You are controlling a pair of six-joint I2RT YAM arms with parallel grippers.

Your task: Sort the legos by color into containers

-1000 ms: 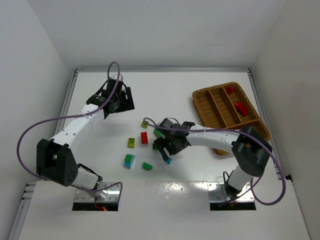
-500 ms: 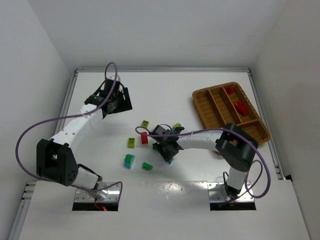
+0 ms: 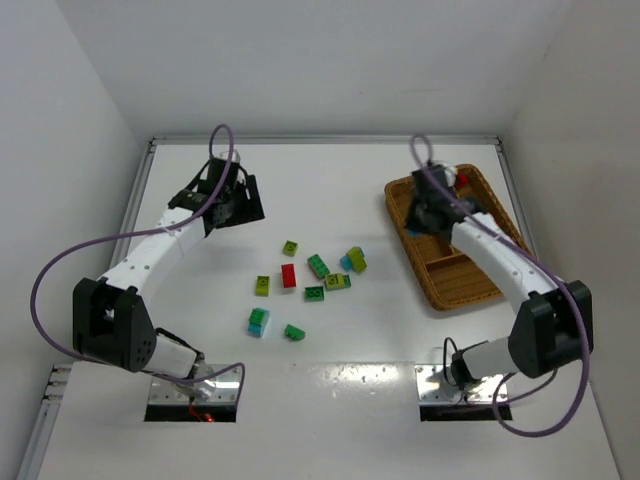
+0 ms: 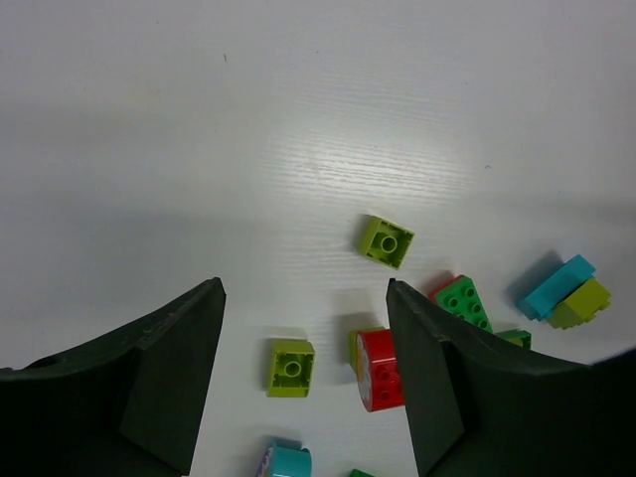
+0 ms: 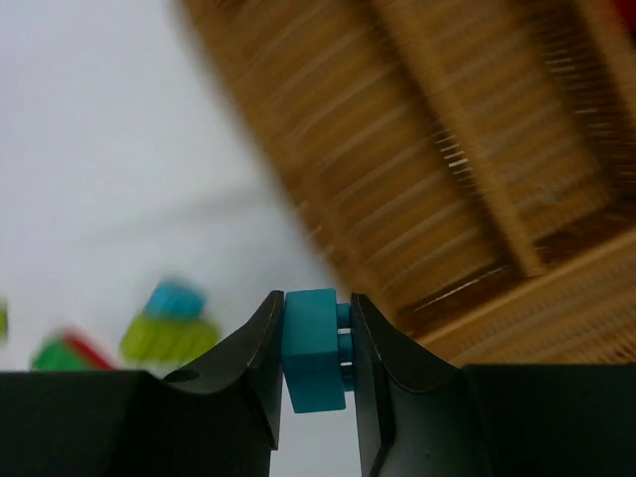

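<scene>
Clamped on a small cyan studded plastic brick [image 5: 313, 350], the right gripper [image 5: 316, 343] hangs over the brown woven wicker tray's [image 5: 447, 199] left rim, likely to drop it inside. The left gripper [image 4: 303, 298] gapes empty, well left of the tray.

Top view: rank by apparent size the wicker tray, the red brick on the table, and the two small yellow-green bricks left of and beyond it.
1. wicker tray
2. red brick
3. left yellow-green brick and far yellow-green brick: they look alike, unranked.
</scene>
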